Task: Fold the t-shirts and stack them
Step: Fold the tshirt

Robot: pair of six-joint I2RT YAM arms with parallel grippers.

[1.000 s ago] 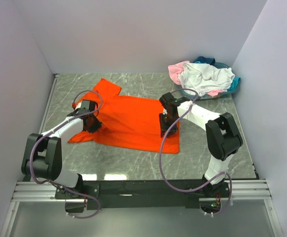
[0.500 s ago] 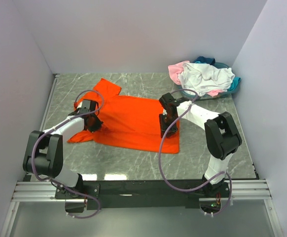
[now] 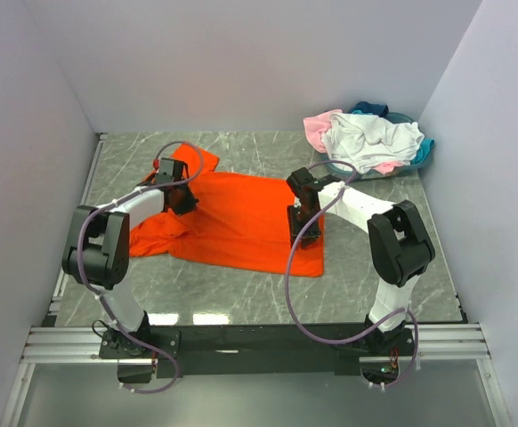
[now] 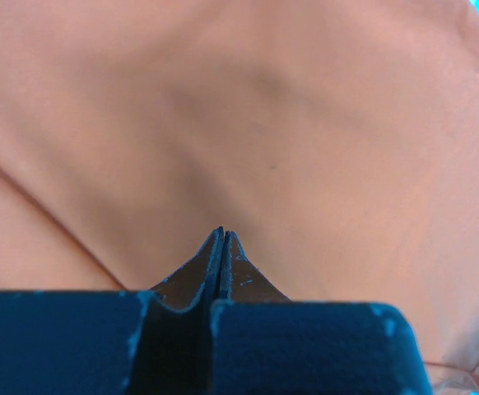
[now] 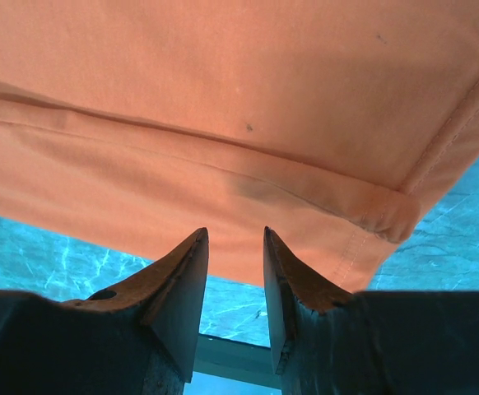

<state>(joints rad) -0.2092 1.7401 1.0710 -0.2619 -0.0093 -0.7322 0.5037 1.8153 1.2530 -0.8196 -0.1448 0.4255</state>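
Observation:
A bright orange t-shirt (image 3: 241, 218) lies spread flat on the marble table, its left part bunched. My left gripper (image 3: 181, 197) sits on the shirt's left shoulder area. In the left wrist view (image 4: 223, 234) its jaws are pressed together with orange fabric (image 4: 264, 99) creasing toward the tips. My right gripper (image 3: 302, 222) is at the shirt's right edge. In the right wrist view (image 5: 234, 234) it is open with a narrow gap, empty, just off the hem (image 5: 223, 173). A heap of white (image 3: 370, 138), pale pink (image 3: 317, 124) and teal (image 3: 376, 109) t-shirts lies at the back right.
The grey marble table (image 3: 355, 269) is boxed in by pale walls at the back and on both sides. A metal rail (image 3: 259, 336) with both arm bases runs along the near edge. Purple cables loop off both arms.
My left gripper has moved up and to the right, from the lower left sleeve to the shoulder area, and the shirt's left side has bunched. The right gripper has stayed in place.

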